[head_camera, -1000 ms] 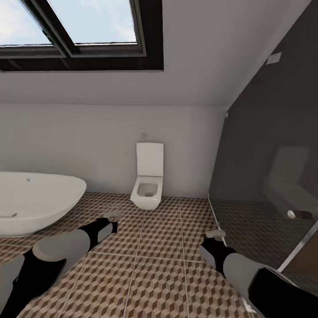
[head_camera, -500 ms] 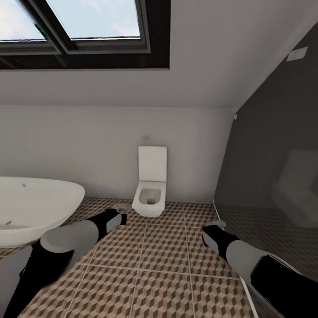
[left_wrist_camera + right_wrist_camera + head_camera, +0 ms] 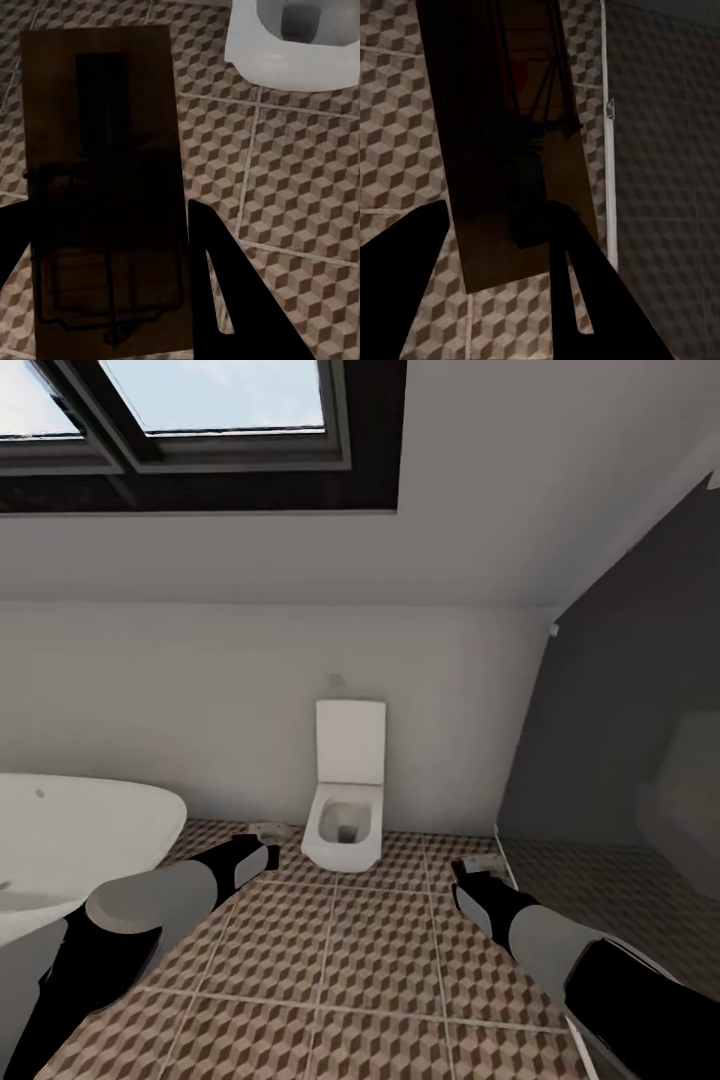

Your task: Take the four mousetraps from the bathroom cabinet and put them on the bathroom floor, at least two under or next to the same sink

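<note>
Both grippers carry a mousetrap over the bathroom floor [image 3: 350, 950]. In the left wrist view, my left gripper [image 3: 105, 217] is shut on a dark brown mousetrap [image 3: 105, 150] that lies flat between its black fingers [image 3: 225, 300], with its wire parts facing the camera. My right gripper [image 3: 499, 210] is shut on another mousetrap [image 3: 502, 112], which is tilted. From the head camera, the left gripper [image 3: 262, 847] hangs near the toilet's left side and the right gripper [image 3: 470, 875] near the dark glass wall. The cabinet and the sink are out of view.
A white square toilet [image 3: 348, 800] stands against the back wall, straight ahead. A white oval bathtub [image 3: 70, 850] sits at the left. A dark glass shower wall [image 3: 640, 760] closes off the right side. A skylight [image 3: 200, 420] sits overhead in the sloped ceiling.
The whole view has shifted with the camera: the toilet looks closer, the bathtub slides toward the left edge and the glass wall toward the right. Both arms keep their pose and their mousetraps.
</note>
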You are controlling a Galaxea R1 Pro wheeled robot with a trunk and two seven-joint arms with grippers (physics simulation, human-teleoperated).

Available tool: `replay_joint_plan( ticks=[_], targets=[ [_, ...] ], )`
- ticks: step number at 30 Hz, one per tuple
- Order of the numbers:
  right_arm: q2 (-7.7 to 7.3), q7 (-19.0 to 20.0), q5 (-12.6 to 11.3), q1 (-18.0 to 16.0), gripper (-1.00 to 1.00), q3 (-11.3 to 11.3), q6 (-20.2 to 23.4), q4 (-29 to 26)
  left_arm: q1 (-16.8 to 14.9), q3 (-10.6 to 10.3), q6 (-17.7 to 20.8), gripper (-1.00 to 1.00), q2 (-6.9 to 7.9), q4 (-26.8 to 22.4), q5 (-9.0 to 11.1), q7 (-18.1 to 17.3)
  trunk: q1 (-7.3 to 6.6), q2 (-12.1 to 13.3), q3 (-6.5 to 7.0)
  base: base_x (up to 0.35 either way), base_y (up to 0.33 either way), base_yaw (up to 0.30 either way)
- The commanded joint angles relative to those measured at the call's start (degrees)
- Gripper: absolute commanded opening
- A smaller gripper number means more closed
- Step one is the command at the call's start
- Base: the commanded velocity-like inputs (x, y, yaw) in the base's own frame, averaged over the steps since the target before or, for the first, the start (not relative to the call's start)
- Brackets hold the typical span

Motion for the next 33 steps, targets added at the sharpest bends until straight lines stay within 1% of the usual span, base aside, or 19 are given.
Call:
replay_joint_plan(
  ticks=[1, 8, 15, 20, 23, 28, 33],
  targets=[
    [0.01, -0.3, -0.4, -0.1, -1.00, 0.5, 0.0, -0.1, -0.1, -0.3, 0.2, -1.00, 0.17, -0.1, 0.1, 0.2, 0.07, -0.1, -0.13, 0.328, 0.119, 0.000],
    [-0.03, -0.3, -0.3, -0.1, -1.00, 0.6, -1.1, -0.2, -0.1, -0.3, 0.0, -1.00, 1.36, -0.2, 0.1, 0.2, 0.07, -0.1, -0.13, 0.328, 0.119, 0.000],
    [-0.19, -0.3, -0.3, -0.1, -1.00, 0.6, -1.1, -0.2, 0.0, -0.3, 0.1, -1.00, 1.65, -0.2, 0.1, 0.2, 0.07, -0.1, -0.13, 0.329, 0.119, 0.000],
    [-0.33, -0.3, -0.8, -0.1, -1.00, 0.6, -0.9, 0.2, 0.0, -0.3, 0.4, -1.00, 1.92, -0.5, 0.1, -0.2, 0.07, -0.1, -0.13, 0.329, 0.119, 0.000],
    [-0.33, -0.4, -1.1, -0.1, -1.00, 0.4, -0.9, 0.5, 0.0, -0.3, 0.7, -1.00, 1.71, -0.7, 0.0, -0.2, 0.07, -0.1, -0.13, 0.329, 0.109, 0.000],
    [-0.12, -0.3, -1.2, 0.0, -1.00, 0.3, -0.9, 1.2, 0.1, -0.3, 0.9, -1.00, 1.95, -0.8, 0.1, -0.2, 0.07, -0.1, -0.13, 0.329, 0.037, 0.000],
    [-0.33, -0.2, -1.0, 0.0, -1.00, 0.4, -1.0, 1.5, 0.4, -0.3, 0.7, -1.00, 2.05, -0.8, 0.0, -0.3, 0.07, -0.1, -0.13, 0.336, 0.002, 0.000]
  ],
)
